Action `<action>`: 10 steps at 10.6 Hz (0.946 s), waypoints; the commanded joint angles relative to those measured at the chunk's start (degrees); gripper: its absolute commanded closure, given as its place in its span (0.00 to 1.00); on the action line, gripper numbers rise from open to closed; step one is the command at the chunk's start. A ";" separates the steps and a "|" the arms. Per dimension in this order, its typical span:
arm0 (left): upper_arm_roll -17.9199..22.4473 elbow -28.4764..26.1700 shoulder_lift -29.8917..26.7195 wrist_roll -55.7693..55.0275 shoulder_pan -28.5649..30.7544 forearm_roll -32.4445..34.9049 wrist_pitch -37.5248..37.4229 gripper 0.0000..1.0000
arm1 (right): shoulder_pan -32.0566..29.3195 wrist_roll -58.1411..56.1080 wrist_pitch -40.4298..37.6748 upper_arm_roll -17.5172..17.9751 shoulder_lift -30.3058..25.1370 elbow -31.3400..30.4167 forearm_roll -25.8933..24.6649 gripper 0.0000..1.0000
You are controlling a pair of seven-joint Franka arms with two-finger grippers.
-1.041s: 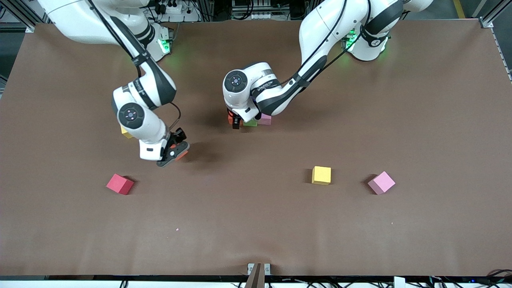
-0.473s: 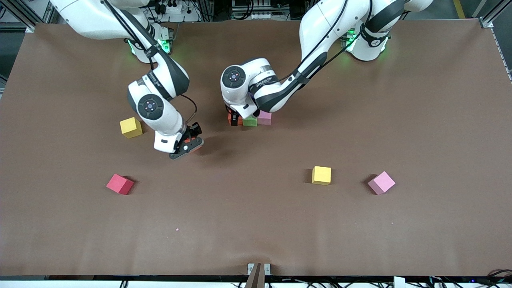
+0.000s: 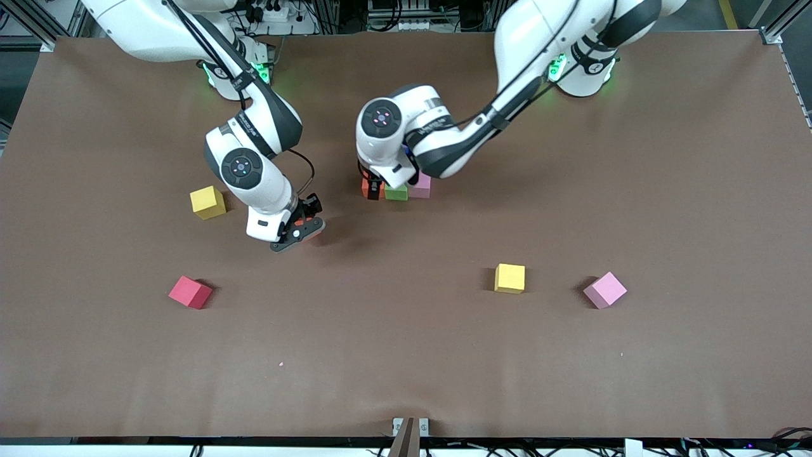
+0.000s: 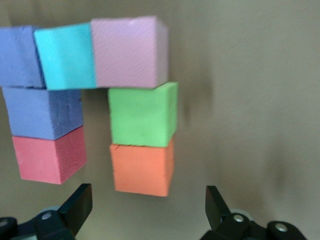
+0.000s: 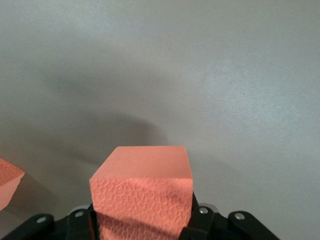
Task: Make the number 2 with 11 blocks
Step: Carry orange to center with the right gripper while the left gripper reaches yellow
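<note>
My right gripper (image 3: 298, 233) held an orange cube (image 5: 142, 192) between its fingers, over bare table. The partial digit (image 4: 90, 95) lay at its two o'clock in the front view, under my left gripper (image 4: 145, 210), whose fingers stood wide above the end orange block (image 4: 142, 167). I saw no containers.

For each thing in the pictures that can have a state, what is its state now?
left gripper: open, above the orange block of the group.
right gripper: shut on an orange cube, in the air.
block group: seven cubes, touching, flat on the table.
two yellow blocks, red block, pink block: loose, apart.
</note>
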 commanded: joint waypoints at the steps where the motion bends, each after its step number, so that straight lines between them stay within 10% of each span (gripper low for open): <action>1: -1.36 -0.31 -1.02 2.65 5.54 -0.30 -0.98 0.00 | -1.04 -1.17 -0.65 0.15 -1.29 -0.43 0.55 0.56; 10: 0.65 5.05 -0.58 21.87 20.94 -0.56 -2.30 0.00 | 7.73 33.14 -0.13 3.23 -0.50 2.73 0.81 0.59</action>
